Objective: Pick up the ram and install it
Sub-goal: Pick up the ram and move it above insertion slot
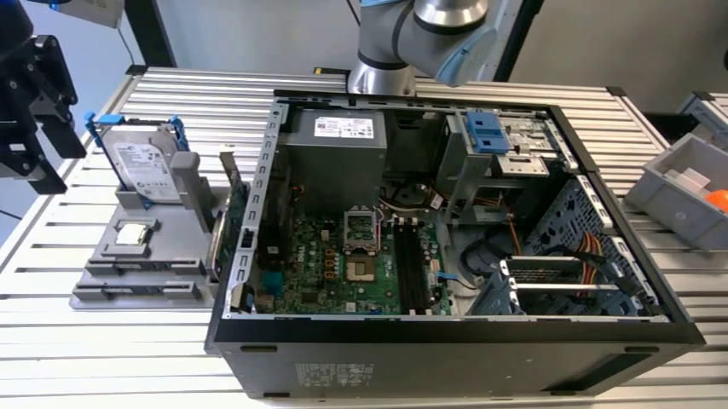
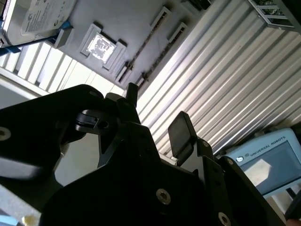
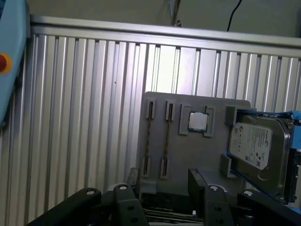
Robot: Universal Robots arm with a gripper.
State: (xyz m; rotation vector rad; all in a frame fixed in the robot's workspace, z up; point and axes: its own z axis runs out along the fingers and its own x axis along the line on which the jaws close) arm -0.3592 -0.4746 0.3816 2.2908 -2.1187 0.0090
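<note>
Gripper [image 3: 164, 178], claw spread and empty, hangs above the gray holder [image 3: 197, 155]. The ram [image 3: 167, 139] stands on edge in the holder's slots near the processor chip [image 3: 198, 121], to the exterior view's left of the open computer case [image 1: 455, 358].

The exterior view overlooks the case [image 1: 455, 358]; both wrist views share the holder [image 3: 197, 155].

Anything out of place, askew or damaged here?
Nothing stands out. The hard drive and processor chip sit squarely in the grey holder, two ram sticks stand straight in its slots, the case lies open on the table, and the hand is open and empty.
</note>
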